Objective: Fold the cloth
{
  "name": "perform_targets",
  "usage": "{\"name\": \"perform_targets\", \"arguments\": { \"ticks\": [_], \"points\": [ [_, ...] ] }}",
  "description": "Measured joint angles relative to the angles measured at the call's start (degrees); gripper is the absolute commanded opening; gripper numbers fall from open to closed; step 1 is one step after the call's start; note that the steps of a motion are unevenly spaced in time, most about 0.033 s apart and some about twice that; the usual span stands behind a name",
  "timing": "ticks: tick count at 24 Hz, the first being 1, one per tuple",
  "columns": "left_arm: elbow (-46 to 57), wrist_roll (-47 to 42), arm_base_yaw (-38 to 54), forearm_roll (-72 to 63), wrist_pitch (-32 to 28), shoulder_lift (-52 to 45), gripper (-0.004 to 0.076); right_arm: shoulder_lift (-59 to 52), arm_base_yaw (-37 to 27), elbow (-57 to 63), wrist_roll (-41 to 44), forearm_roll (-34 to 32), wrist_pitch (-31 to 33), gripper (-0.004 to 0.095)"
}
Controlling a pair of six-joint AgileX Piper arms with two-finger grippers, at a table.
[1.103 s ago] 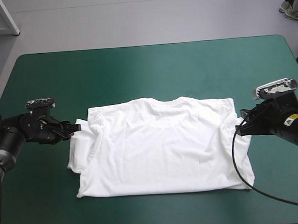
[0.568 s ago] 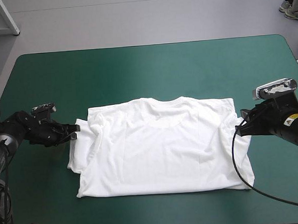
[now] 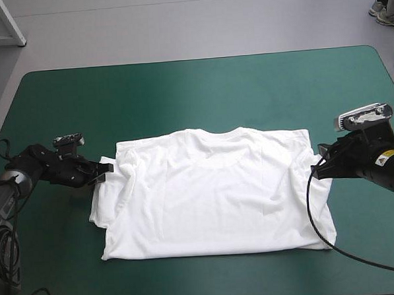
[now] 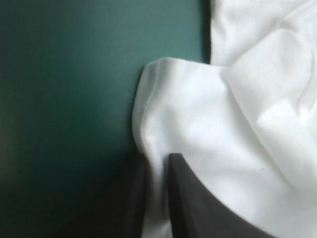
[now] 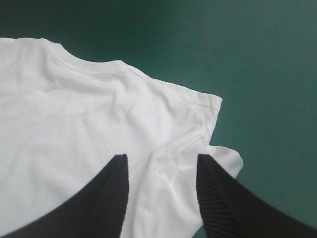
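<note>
High view looks down on the whole table [image 3: 181,89]; each wrist view looks closely at one side of the T-shirt [image 3: 212,193] (both visible from above).

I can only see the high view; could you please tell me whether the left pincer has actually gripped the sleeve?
Observer: Yes. In the left wrist view, the left pincer is all but shut, with the edge of the left sleeve of the T-shirt pinched in it.
Operator: Thank you. Has the right one gripped as well?
Observer: No. The right pincer stands partly open. The cloth near the shoulder lies under the gap, unpinched, and the right sleeve pokes out beside it.
</note>
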Motion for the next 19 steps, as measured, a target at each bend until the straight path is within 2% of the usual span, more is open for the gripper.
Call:
{"name": "perform_targets", "arguments": {
  "ticks": [8, 14, 19],
  "points": [
    [-1.4, 0.6, -0.2, 0.2, 2.3, -1.6, 0.0019, 0.0, 0.0, 0.0, 0.0, 0.1, 0.0, 0.0413],
    [-5.1, 0.8, -0.7, -1.5, 8.6, -5.0, 0.0019, 0.0, 0.0, 0.0, 0.0, 0.1, -0.2, 0.0413],
    [-5.1, 0.8, -10.0, -1.7, 13.5, -5.4, 0.0019, 0.0, 0.0, 0.0, 0.0, 0.1, -0.2, 0.0413]
  ]
}}
